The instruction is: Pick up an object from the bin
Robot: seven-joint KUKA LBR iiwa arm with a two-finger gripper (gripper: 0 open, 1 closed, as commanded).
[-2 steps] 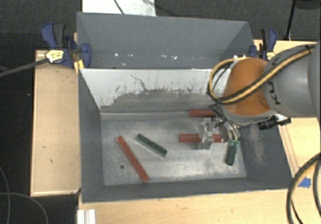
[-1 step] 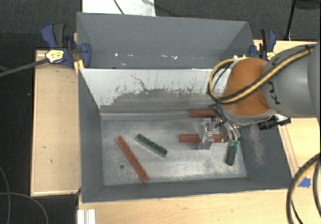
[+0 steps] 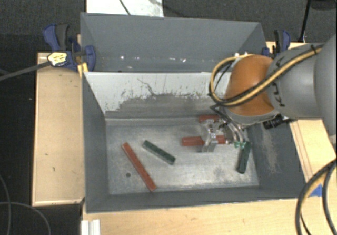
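My gripper (image 3: 213, 140) is down near the bin floor, right of the middle, under the orange wrist cover. A short red block (image 3: 190, 141) lies flat just to its left, its right end reaching the gripper's tip. Just behind the gripper, toward the back wall, lies a small red piece (image 3: 208, 118). To the gripper's right, a dark green bar (image 3: 243, 159) lies nearly upright in the view, its top end close to the gripper.
A second dark green bar (image 3: 159, 152) lies slanted in the middle of the floor. A long red stick (image 3: 139, 166) lies diagonally at the front left. The arm and its cables cover the bin's right side.
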